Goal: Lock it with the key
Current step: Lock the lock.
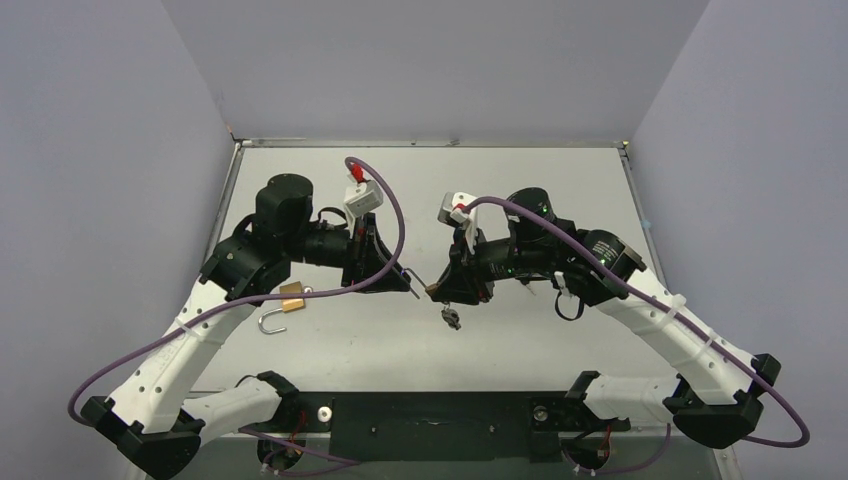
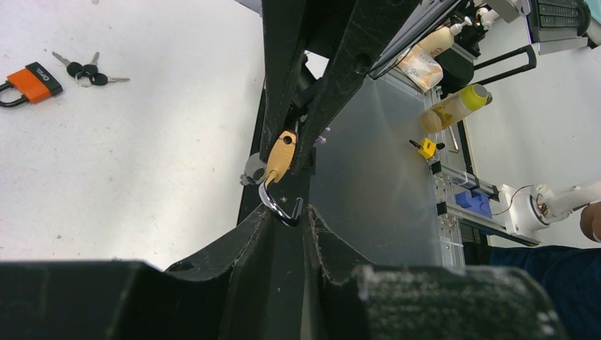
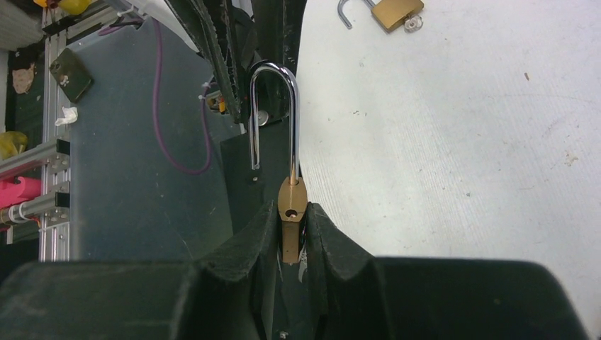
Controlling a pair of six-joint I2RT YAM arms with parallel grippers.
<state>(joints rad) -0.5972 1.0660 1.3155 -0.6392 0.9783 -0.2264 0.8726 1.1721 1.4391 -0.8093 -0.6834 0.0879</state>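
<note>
We see the right claw [image 3: 290,214] shut tight on the body of a small brass padlock [image 3: 291,202], held above the middle of the table [image 1: 520,180]. Its silver shackle [image 3: 273,71] stands open and reaches toward the left claw [image 2: 289,216]. The fingers of the left claw are nearly closed around the shackle's bend. We cannot tell whether they press on it.

The table is pale and bare in most places, with faint specks. Plain lilac walls [image 1: 420,70] rise behind the held padlock and to either side of it. A purple cable [image 1: 395,215] loops from each arm.

We count three padlocks. The first is the held one.

- A second brass padlock [image 1: 291,297] lies on the table left of the held padlock, beside the left arm, with its shackle open too.
- An orange padlock [image 2: 39,80] lies on the table apart from the held padlock and shows only in the left wrist view.

We count one bunch of keys [image 2: 86,71] with dark heads. It lies loose on the table just beside the orange padlock. Neither claw touches the keys.

There are two arms and two claws.
</note>
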